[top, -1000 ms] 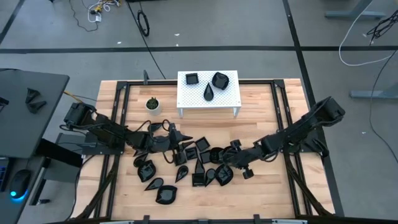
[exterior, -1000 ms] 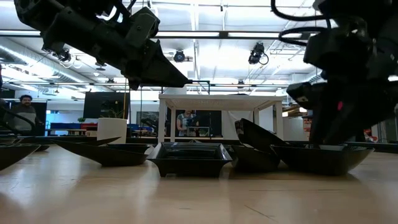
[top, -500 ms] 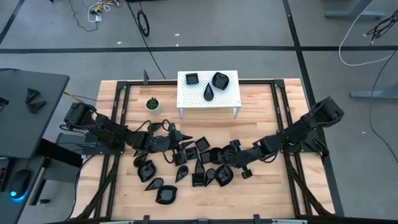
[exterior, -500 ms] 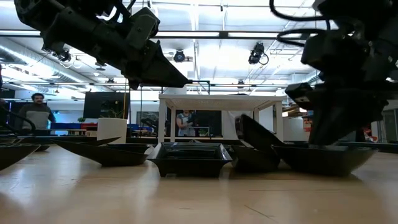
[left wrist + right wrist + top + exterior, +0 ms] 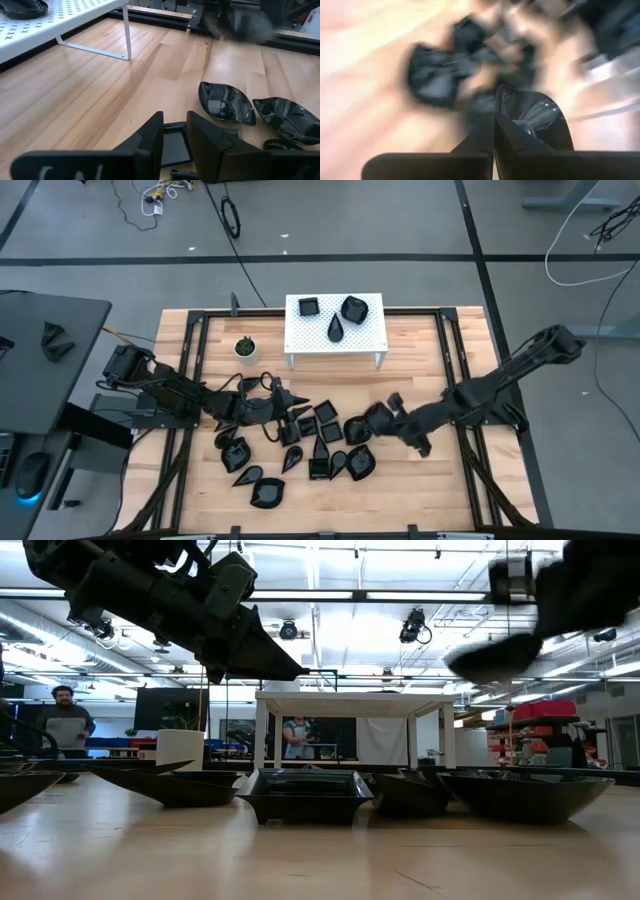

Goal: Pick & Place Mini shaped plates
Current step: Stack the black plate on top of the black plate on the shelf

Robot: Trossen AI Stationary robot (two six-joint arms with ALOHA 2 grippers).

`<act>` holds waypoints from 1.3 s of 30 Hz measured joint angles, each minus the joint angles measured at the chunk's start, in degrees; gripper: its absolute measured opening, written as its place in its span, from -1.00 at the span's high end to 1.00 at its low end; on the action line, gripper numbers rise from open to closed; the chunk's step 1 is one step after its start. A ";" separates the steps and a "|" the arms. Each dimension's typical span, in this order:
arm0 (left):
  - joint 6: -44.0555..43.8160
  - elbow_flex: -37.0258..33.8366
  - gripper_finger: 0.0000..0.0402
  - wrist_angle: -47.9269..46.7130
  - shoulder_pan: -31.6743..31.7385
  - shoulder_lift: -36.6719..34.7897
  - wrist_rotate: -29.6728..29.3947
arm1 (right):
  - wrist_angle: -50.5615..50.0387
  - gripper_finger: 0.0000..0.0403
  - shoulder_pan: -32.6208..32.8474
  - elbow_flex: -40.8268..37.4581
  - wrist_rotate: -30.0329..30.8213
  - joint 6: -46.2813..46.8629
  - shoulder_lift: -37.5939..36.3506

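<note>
Several glossy black mini plates point(image 5: 320, 442) lie in a cluster on the wooden table; three more point(image 5: 335, 315) sit on top of the white perforated stand point(image 5: 300, 338). My right gripper point(image 5: 384, 417) is at the right end of the cluster, raised high point(image 5: 560, 590) and shut on one black plate point(image 5: 492, 656). My left gripper point(image 5: 284, 398) hovers over the cluster's left part, its fingers point(image 5: 150, 137) a narrow gap apart above a square plate point(image 5: 175, 147), touching nothing. My right gripper pinches a black plate by its rim point(image 5: 506, 102) between the two fingers. The rest of the plate point(image 5: 535, 120) juts out to one side of them. In the low view the plate is lifted clear, well above the plates on the table.
A small white pot with a green plant point(image 5: 245, 347) stands left of the stand. A black frame point(image 5: 195, 360) runs along the table's sides. Bare wood lies between the stand and the cluster point(image 5: 150, 75). A person point(image 5: 65, 725) stands in the room beyond.
My right gripper has risen from low over the right end of the cluster and shifted a little toward the table's right edge. The tilted plate it was on has come up with it and is lifted clear. My left arm has kept still.
</note>
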 joint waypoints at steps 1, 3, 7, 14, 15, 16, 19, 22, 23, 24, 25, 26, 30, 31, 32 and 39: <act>0.00 0.00 0.56 0.00 0.00 0.00 -0.07 | 2.15 0.95 -0.68 0.00 3.83 -4.68 -1.50; 0.00 0.00 0.56 0.01 0.20 0.00 -0.05 | 7.39 0.96 -3.73 0.09 12.42 -15.34 -3.88; -0.02 0.00 0.56 0.03 0.79 0.01 -0.05 | 15.53 0.98 -16.22 0.11 9.70 -33.08 -6.33; -0.02 0.02 0.56 0.06 1.11 0.00 -0.01 | 19.75 0.99 -46.21 0.43 -16.01 -41.92 -1.29; -0.02 0.02 0.56 0.07 1.25 0.00 0.02 | 19.95 0.99 -49.07 1.23 -18.54 -41.94 0.58; -0.01 0.02 0.56 0.05 1.39 0.02 0.02 | 20.78 0.99 -51.32 2.21 -20.58 -42.00 2.50; 0.51 0.02 0.56 0.07 1.93 0.02 0.42 | 21.14 0.99 -55.49 5.82 -24.40 -42.09 8.45; 0.46 0.02 0.56 0.11 2.36 0.02 1.09 | 20.68 1.00 -57.39 9.64 -24.78 -42.33 13.86; 0.44 0.02 0.56 0.09 2.43 0.01 1.11 | 20.77 1.00 -57.70 10.58 -24.70 -42.61 15.25; 0.42 0.02 0.56 0.13 2.46 0.02 1.11 | 20.67 1.00 -57.93 11.16 -24.64 -42.86 16.37; 0.40 0.02 0.56 0.15 2.47 0.01 1.11 | 20.52 1.00 -58.03 11.63 -24.62 -43.12 17.54; 0.27 0.02 0.56 0.15 2.46 0.02 1.11 | 20.53 1.00 -58.06 11.90 -24.47 -43.19 18.48; -0.68 0.02 0.56 0.13 2.36 0.02 1.24 | 20.39 0.94 -58.50 12.28 -22.43 -44.07 20.32; -0.69 0.02 0.56 0.13 2.31 0.02 1.50 | 20.31 0.91 -58.84 12.31 -22.09 -44.08 20.52; -0.70 0.02 0.56 0.15 2.29 0.02 1.55 | 19.98 0.89 -59.15 12.31 -22.02 -44.08 20.63; -0.72 0.02 0.56 0.16 2.32 0.02 1.55 | 19.88 0.80 -60.93 12.31 -21.66 -43.19 20.69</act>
